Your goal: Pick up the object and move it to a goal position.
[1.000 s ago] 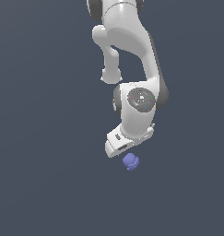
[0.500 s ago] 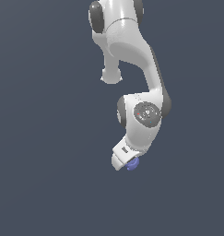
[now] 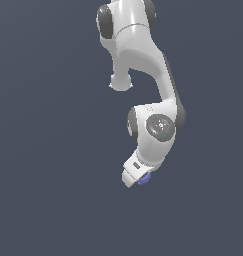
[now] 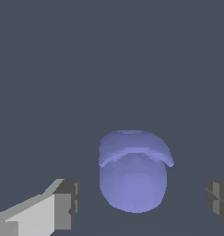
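A small periwinkle-blue blob (image 4: 133,177), rounded with a lumpy cap-like ridge across its upper part, sits on a plain dark grey-blue floor (image 3: 48,200). From where I stand, it is almost hidden under the end of the white robot arm (image 3: 143,70), with only a sliver of blue peeking out beside the white gripper (image 3: 134,175).

The wrist camera shows it more fully: the blob lies between the two dark finger pads (image 4: 67,203), one on each side, with clear floor showing between each pad and the blob. The fingers are spread apart and touch nothing.

The likely trouble is an off-centre close. The blob seems to sit nearer one pad than the other, so that pad could reach it first and nudge it sideways. Its rounded, uneven surface could also let it squirt out or roll if the pads meet it on the curve or too high. Whether the fingertips are low enough yet, I cannot tell.

Around it the floor is bare on every side I can see, with no walls, edges or other things in view. No goal marker is visible.
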Controlling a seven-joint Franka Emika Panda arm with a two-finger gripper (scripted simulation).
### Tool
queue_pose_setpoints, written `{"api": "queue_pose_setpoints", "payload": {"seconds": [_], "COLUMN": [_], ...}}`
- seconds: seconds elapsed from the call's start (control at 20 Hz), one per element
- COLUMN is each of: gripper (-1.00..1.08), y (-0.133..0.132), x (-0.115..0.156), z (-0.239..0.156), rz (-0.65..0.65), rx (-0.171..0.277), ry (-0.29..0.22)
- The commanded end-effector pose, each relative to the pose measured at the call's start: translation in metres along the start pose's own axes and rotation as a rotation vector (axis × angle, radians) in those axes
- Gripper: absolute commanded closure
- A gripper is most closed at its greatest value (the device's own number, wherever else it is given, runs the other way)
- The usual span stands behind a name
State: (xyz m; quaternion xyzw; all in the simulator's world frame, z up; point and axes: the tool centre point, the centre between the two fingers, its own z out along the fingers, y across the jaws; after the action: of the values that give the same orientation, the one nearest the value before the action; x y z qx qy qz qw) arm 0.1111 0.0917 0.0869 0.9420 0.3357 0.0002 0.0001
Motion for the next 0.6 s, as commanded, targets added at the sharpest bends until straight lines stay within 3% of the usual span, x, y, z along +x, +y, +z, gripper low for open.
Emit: {"api": "queue_pose_setpoints", "payload": {"seconds": [0.0,0.55], "gripper": [-0.92,-0.92], "y": [0.0,-0.001], "x": [0.0,0.0], "z": [0.007,0.049], "rz": [-0.001,-0.005], "rx": [0.001,0.0], "ry": [-0.001,0.0]}}
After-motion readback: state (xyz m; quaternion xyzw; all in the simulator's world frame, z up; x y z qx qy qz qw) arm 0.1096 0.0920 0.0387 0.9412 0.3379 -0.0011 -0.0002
